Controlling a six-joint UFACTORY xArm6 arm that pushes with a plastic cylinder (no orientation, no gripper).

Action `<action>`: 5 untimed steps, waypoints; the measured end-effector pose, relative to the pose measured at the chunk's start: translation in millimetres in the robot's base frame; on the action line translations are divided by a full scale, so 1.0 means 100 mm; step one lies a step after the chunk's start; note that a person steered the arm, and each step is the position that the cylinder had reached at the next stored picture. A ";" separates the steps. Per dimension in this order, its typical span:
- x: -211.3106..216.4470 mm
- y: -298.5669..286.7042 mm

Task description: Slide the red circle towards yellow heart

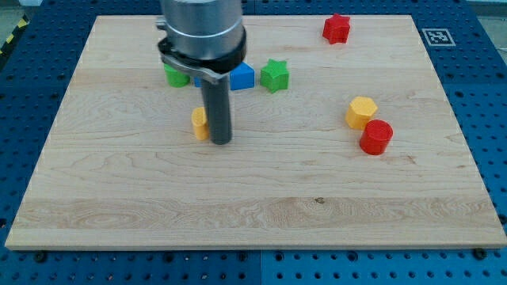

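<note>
The red circle lies at the view's right, touching the lower right side of a yellow hexagon. The yellow heart lies left of centre, only its right part hidden behind my rod. My tip rests on the board right beside the yellow heart, on its right side, far to the left of the red circle.
A red star sits near the view's top right. A green star and a blue block lie right of the rod's housing; a green block peeks out on its left. The wooden board sits on a blue perforated table.
</note>
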State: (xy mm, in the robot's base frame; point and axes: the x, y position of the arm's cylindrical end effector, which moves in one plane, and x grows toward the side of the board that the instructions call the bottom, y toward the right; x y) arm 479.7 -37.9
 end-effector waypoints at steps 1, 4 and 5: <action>0.37 0.75; 0.01 2.63; -0.07 2.66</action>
State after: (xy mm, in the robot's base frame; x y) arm 473.1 228.3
